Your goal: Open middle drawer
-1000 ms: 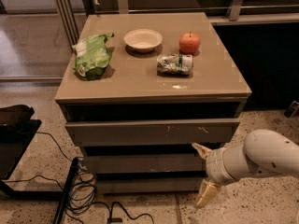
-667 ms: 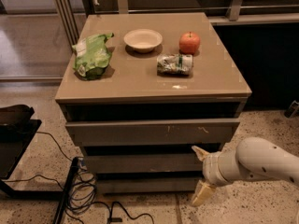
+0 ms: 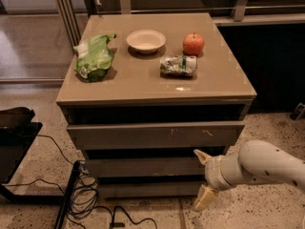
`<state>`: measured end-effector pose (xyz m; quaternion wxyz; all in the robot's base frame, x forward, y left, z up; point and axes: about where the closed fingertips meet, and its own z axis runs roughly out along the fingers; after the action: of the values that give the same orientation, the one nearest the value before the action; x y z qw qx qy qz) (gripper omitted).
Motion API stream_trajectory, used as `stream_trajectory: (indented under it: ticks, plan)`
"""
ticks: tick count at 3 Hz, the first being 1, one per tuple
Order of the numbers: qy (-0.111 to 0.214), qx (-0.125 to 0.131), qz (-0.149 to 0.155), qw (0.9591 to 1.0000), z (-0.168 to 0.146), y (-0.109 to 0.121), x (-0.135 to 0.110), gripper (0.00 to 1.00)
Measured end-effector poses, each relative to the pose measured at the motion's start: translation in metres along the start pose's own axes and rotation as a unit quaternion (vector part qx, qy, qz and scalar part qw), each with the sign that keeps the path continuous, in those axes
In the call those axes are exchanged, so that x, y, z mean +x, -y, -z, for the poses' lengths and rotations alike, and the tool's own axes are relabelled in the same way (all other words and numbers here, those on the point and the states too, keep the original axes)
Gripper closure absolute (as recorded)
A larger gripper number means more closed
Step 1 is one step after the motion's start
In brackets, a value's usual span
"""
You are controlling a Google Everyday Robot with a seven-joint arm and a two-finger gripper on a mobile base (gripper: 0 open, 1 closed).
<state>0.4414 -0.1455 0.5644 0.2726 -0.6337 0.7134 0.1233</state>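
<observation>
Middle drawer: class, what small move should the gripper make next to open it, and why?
Probably nudge the open gripper inward so its upper finger hooks the top edge of the middle drawer; it sits at the handleless front's right end, not gripping.

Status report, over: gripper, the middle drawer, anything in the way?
Gripper open, low at the right end of the middle drawer front. Drawer looks shut, not yet pulled. Only cables on the floor, lower left, off its front.
</observation>
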Motion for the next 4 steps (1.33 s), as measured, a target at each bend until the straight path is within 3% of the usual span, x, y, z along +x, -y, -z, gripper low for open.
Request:
stream_trajectory:
  ticks: [1, 4]
  plan:
    - [-0.005, -0.001, 0.008, 1.0, -0.017, 0.003, 0.012, 0.0]
    - [-0.002, 0.049, 0.0, 0.9988, -0.08, 0.03, 0.071, 0.0]
